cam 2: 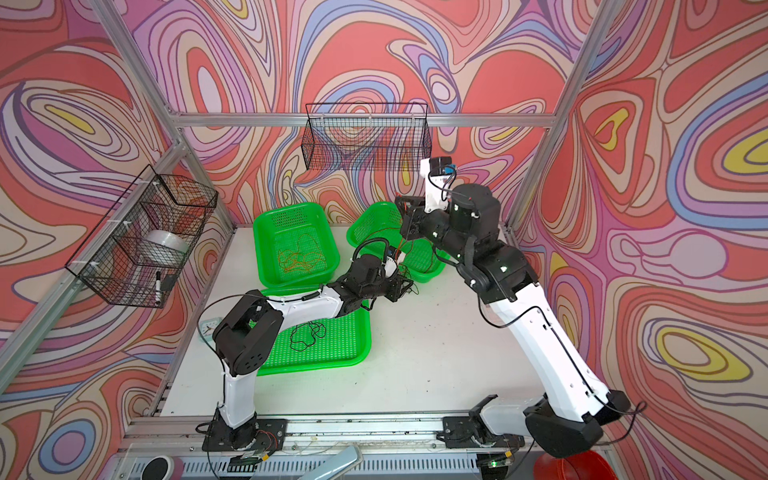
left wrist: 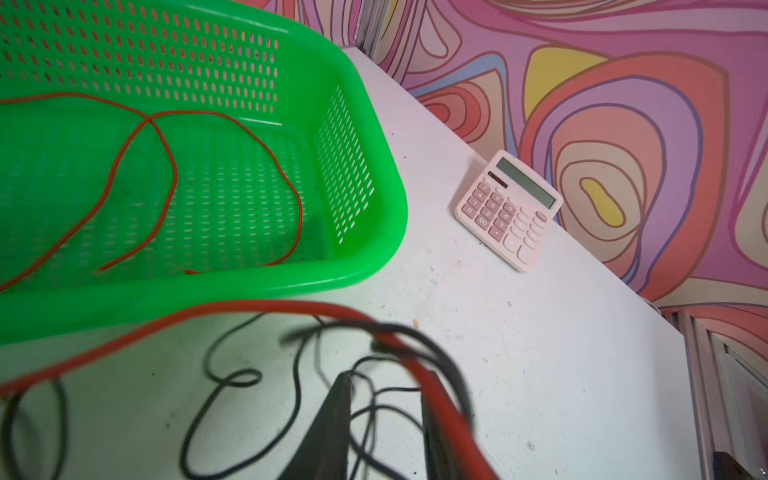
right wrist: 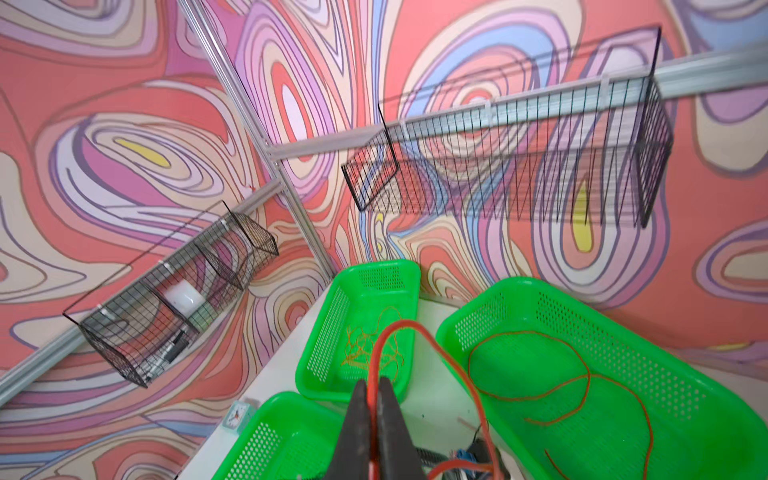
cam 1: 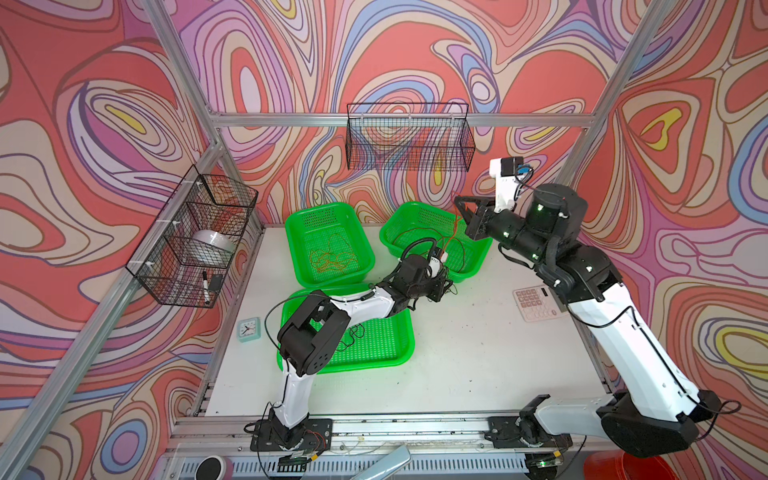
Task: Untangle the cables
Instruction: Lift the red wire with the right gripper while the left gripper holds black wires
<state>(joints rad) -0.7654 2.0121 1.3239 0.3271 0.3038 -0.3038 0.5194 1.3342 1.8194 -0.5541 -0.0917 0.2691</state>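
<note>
Cables (left wrist: 296, 395), black and blurred, loop on the table (left wrist: 540, 353) between the left gripper's (left wrist: 386, 382) parted jaws, whose bases are cut off. Right gripper (right wrist: 374, 380) pinches the red cable (right wrist: 401, 322), which arches ahead of it, then drops back out of sight.

On the desk (cam 1: 457, 365): rear-left basket (cam 1: 324, 216) and rear-right basket (cam 1: 419, 216) side by side, front tray (cam 1: 382, 340) before them, cables (cam 1: 332, 257) in each. Clock (cam 1: 248, 329) left of the tray; calculator (cam 1: 534, 305) near the desk's right edge. My left jaws sit just before the rear-right basket.
</note>
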